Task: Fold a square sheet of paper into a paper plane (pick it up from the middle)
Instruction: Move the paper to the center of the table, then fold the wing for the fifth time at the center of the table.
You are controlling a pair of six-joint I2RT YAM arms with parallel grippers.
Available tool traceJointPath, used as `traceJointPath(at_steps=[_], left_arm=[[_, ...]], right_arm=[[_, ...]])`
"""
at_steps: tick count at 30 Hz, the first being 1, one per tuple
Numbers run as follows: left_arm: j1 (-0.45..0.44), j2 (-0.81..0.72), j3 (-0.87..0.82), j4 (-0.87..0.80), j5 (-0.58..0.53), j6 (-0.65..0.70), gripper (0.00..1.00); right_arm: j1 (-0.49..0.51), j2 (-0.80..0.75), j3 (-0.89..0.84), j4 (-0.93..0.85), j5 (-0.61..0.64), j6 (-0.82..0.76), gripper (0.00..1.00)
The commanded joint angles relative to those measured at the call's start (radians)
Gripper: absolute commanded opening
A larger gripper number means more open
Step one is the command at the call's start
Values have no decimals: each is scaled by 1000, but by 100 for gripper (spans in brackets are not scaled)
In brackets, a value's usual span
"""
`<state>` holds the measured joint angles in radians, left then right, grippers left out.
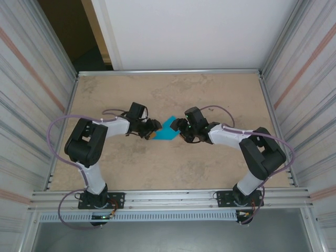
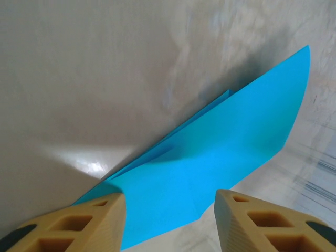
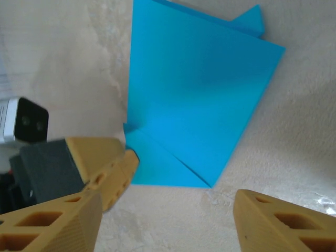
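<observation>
The teal-blue sheet of paper (image 1: pixel 167 131) lies on the table's middle, folded into a layered, slanted four-sided shape with a diagonal crease (image 3: pixel 173 157) and a small flap poking out at its far edge. My left gripper (image 1: pixel 153 129) stands open at the sheet's left corner. In the left wrist view the paper (image 2: pixel 210 157) runs between the spread fingers of that gripper (image 2: pixel 170 210). My right gripper (image 1: pixel 181 133) is open just off the sheet's right side. In the right wrist view the paper (image 3: pixel 194 94) lies beyond that gripper (image 3: pixel 167 205), apart from its fingers.
The tan table (image 1: pixel 173 94) is boxed in by corrugated metal walls on the left (image 1: pixel 31 89) and right (image 1: pixel 304 79), with a metal rail (image 1: pixel 168 197) along the front. The left gripper's fingers (image 3: pixel 113 170) touch the paper's corner in the right wrist view.
</observation>
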<state>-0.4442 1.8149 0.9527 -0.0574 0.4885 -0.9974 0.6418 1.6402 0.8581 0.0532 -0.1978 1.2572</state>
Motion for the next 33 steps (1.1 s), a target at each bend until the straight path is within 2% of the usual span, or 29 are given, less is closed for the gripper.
traceJointPath(at_steps=[1,8,11,17,22,26,33], left_arm=[[-23,-9,-48,-37,-57,-130,47],[-27,6,-60,0,-39,-165,35],[-27,-5,-69,7,-45,-174,30],[-28,-7,-74,11,-37,-179,22],[-14,-21,-105,92,11,-228,18],[-6,-37,-59,88,50,-154,18],[-7,1,89,-33,109,123,19]], right_arm=[[18,19,-20,-3,43,92,62],[44,44,-34,13,44,137,55],[48,77,-14,66,-8,107,42],[58,178,81,56,-77,61,27],[49,218,84,27,-77,57,23],[28,215,55,-2,-71,44,22],[13,205,46,-23,-74,9,22]])
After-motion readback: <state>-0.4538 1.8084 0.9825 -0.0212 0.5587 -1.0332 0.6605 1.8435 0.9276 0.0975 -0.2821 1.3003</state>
